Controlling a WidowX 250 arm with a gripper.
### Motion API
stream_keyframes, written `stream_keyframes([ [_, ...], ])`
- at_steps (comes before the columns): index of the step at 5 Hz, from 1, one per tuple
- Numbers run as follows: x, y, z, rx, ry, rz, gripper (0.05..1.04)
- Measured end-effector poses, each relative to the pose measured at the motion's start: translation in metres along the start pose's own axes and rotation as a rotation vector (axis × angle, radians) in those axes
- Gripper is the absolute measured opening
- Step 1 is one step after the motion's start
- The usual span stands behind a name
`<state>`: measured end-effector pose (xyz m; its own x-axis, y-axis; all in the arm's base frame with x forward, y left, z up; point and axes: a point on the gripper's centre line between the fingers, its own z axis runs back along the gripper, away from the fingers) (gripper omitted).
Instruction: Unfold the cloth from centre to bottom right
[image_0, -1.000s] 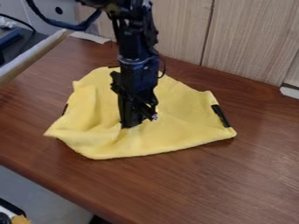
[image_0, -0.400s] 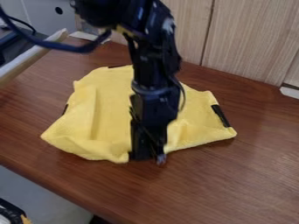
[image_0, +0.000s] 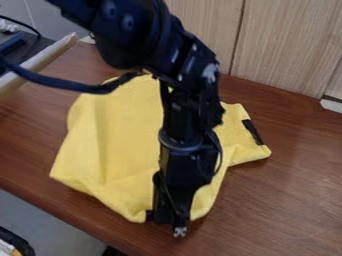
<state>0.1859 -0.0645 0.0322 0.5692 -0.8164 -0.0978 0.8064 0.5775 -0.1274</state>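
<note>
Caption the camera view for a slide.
Robot hand at the near edge of a yellow cloth on a brown wooden table.

soft matt yellow cloth (image_0: 113, 145), smooth brown wood-grained tabletop (image_0: 287, 200), pale wood-grained panelling (image_0: 287, 45)

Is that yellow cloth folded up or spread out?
Partly spread: the yellow cloth lies wide across the brown table, but its outline is uneven and creases show. The arm hides some of its middle.
</note>
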Motion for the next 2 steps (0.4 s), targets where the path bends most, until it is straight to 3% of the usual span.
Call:
stream_keyframes([
  [2, -0.0069, -0.0201, -0.0089, -0.012, 0.050, -0.111, 0.094],
])
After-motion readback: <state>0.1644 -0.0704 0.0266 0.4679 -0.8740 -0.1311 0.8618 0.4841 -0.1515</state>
